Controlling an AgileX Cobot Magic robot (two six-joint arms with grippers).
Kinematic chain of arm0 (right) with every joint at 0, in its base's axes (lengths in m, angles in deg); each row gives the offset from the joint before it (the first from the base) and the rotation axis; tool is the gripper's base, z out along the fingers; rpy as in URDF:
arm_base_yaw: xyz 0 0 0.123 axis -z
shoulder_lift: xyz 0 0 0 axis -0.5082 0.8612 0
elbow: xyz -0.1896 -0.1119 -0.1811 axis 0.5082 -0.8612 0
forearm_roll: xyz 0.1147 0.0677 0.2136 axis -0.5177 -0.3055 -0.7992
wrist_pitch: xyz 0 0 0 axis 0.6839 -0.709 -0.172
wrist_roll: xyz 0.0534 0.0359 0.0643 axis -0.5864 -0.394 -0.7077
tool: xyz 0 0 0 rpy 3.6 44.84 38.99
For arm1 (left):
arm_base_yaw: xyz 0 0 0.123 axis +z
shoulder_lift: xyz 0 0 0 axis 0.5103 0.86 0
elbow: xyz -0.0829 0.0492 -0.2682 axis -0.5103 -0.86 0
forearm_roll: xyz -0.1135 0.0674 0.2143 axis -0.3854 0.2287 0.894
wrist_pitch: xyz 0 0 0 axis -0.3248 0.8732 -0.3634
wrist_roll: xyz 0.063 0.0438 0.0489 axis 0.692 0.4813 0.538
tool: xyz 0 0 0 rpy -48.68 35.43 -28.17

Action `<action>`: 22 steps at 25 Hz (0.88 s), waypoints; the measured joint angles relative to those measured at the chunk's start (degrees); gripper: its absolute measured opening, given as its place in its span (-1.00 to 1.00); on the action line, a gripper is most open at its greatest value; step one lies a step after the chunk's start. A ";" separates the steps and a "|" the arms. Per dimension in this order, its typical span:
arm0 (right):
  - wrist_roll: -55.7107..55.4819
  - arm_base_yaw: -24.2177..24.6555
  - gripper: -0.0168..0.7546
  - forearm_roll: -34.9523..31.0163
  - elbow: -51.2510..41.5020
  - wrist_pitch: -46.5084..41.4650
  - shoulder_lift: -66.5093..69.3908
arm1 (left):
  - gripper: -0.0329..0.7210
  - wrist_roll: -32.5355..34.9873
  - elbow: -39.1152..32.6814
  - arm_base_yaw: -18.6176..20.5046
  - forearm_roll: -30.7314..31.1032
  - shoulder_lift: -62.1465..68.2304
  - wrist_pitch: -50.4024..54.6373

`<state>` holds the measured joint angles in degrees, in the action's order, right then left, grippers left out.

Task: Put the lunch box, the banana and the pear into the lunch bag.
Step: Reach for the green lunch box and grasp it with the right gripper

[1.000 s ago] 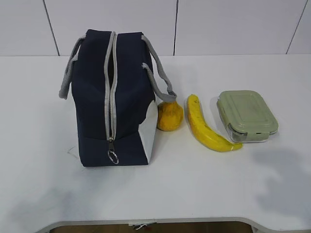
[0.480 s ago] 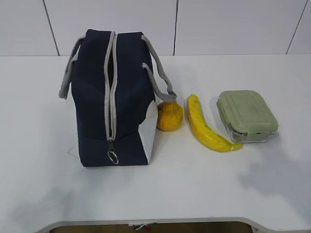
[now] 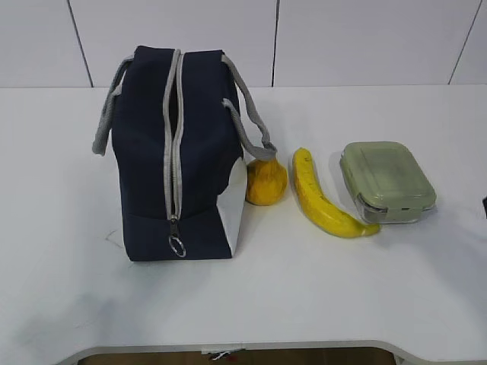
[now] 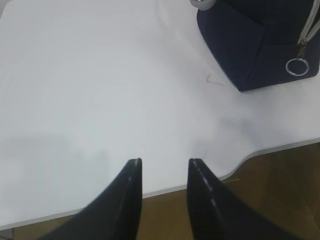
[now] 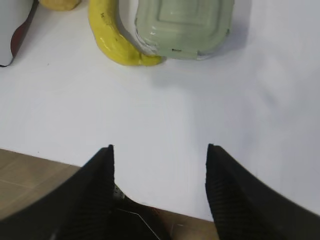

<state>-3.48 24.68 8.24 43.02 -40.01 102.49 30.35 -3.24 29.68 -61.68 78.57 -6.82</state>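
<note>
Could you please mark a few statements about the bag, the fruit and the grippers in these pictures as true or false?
1. The banana lies between the pear and the lunch box. True.
2. The pear is already inside the lunch bag. False: it sits on the table against the bag's right side.
3. The lunch box has its green lid on. True.
4. The right gripper is holding the banana. False: it is open and empty, short of the banana.
5. The left gripper grips the zipper ring. False: it is empty, apart from the ring.
</note>
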 joint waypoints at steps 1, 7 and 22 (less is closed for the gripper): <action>0.26 0.00 0.25 0.00 1.49 0.00 1.45 | -0.28 0.00 0.00 0.00 0.00 0.00 0.00; 1.59 0.00 0.25 0.00 10.21 -2.85 10.48 | -0.28 0.00 0.00 0.00 0.00 0.00 0.00; 15.96 13.44 0.25 -12.00 20.84 -9.33 23.27 | -0.28 0.00 0.00 0.00 0.00 0.00 0.00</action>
<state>12.48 38.12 -3.76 63.86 -49.34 125.76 30.35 -3.24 29.68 -61.68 78.57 -6.82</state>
